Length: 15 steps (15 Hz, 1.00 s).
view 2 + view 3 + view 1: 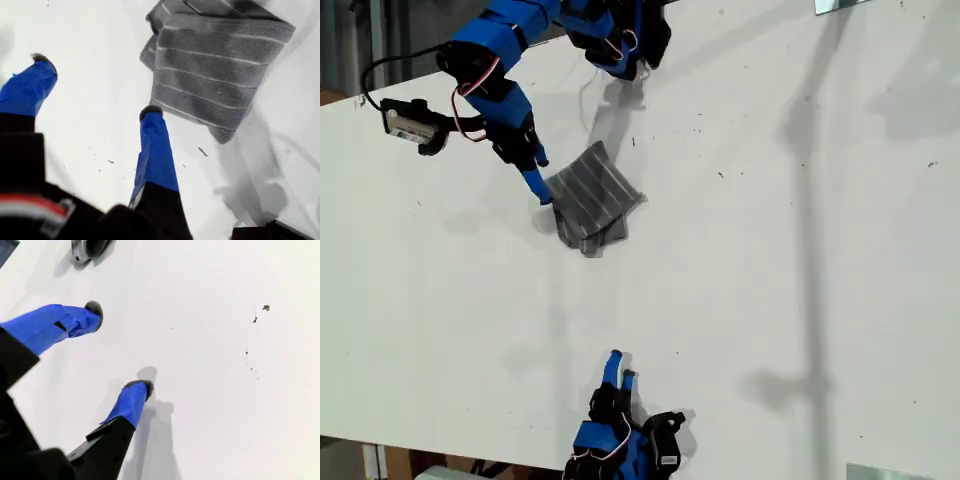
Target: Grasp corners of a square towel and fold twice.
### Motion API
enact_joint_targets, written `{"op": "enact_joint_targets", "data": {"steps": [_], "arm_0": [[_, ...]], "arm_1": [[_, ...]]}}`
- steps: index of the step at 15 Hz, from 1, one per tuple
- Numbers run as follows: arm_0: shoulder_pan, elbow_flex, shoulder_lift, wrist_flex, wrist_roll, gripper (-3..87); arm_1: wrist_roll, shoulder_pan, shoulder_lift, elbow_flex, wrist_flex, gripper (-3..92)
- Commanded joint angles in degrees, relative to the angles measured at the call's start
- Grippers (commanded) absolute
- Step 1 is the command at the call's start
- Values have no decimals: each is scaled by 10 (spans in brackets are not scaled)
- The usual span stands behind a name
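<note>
Exterior view: my first gripper [538, 188], on an arm reaching down from the upper left, points its tips at the white table [800, 300], jaws spread apart and empty, one fingertip [150, 112] just beside the folded towel [592, 197]. My second gripper [619, 372], at the bottom edge, rests low, jaws apart, well away from the towel.

The towel [592, 196], grey with white stripes, lies folded and slightly rumpled.
</note>
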Motion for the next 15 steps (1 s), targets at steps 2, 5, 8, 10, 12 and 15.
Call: {"op": "enact_joint_targets", "data": {"steps": [2, 5, 8, 10, 12, 15], "arm_0": [[-7, 4, -3, -11, 5, 261], [-6, 4, -2, -11, 8, 261], [-4, 4, -3, -11, 7, 261], [-4, 4, -4, -11, 4, 261], [-5, 4, -4, -11, 4, 261], [4, 4, 7, -11, -26, 260]], "arm_1": [[82, -30, 213, 344, -144, 353], [174, -79, 480, 533, -154, 356], [243, -98, 774, 696, -112, 269], [241, -113, 787, 717, -126, 236], [276, -107, 787, 771, -119, 228], [394, -109, 787, 824, -84, 93]]}}
